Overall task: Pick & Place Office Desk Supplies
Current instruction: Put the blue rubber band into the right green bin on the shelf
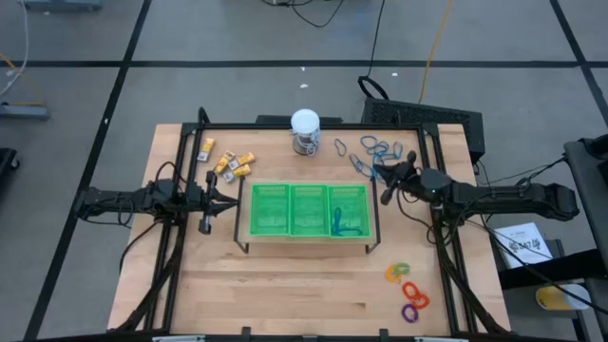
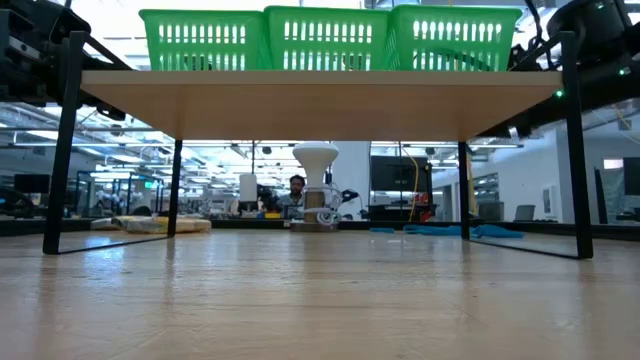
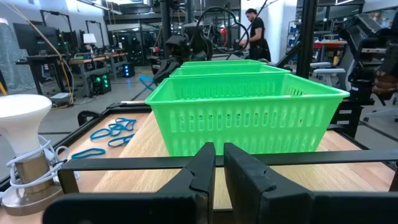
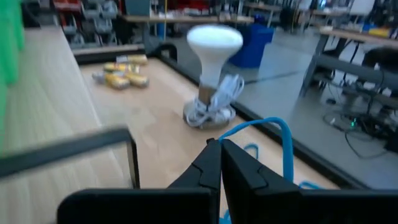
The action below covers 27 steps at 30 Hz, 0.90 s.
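Note:
My right gripper (image 1: pixel 384 180) stands by the tray stand's far right corner, shut on a thin blue loop (image 4: pixel 273 124). More blue loops (image 1: pixel 380 148) lie on the table at the far right. Small yellow-and-white blocks (image 1: pixel 228 162) lie at the far left. Orange, purple and green rings (image 1: pixel 408 290) lie at the near right. One blue loop (image 1: pixel 344 226) lies in the right compartment of the green tray (image 1: pixel 307 231). My left gripper (image 3: pixel 217 158) waits slightly open at the tray's left side. My right gripper pinches one strand of the blue loop (image 4: pixel 231 132) between its two fingertips. The fingers lie about level and come from the table's right. The loop arches up beyond the fingertips and drops down one side; the gripper body hides its lower end.
The green tray sits on a wooden shelf (image 2: pixel 320 100) with thin black legs (image 2: pixel 62 150) above the table. A white bulb-shaped lamp with white cord wrapped round its base stands at the far edge, between the blocks and the loops. A black rail (image 4: pixel 74 149) frames the table.

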Each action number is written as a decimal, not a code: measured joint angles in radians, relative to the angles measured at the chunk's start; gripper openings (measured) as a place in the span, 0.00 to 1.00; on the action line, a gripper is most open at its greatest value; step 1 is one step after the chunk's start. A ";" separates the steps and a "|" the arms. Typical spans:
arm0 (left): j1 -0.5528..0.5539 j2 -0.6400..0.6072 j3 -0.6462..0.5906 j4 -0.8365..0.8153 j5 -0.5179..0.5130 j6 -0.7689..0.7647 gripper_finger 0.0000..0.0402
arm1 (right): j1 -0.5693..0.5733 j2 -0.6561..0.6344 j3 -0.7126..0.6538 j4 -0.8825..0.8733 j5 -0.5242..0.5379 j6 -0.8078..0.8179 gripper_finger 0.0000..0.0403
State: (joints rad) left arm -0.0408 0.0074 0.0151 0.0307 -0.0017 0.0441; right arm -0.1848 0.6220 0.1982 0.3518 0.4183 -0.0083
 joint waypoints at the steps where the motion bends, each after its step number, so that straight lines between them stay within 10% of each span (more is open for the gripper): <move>1: 0.000 0.000 0.000 0.000 0.000 0.000 0.11 | 0.000 0.000 0.000 0.021 0.000 -0.009 0.00; 9: 0.000 0.000 0.000 0.000 0.000 0.000 0.11 | 0.001 0.000 0.000 0.209 -0.012 -0.031 0.00; 27: 0.000 0.000 0.000 0.000 0.000 0.000 0.11 | 0.014 0.068 0.001 0.540 -0.425 0.257 0.00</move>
State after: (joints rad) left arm -0.0410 0.0074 0.0151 0.0307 -0.0017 0.0442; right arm -0.1708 0.6901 0.1989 0.8920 -0.0069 0.2490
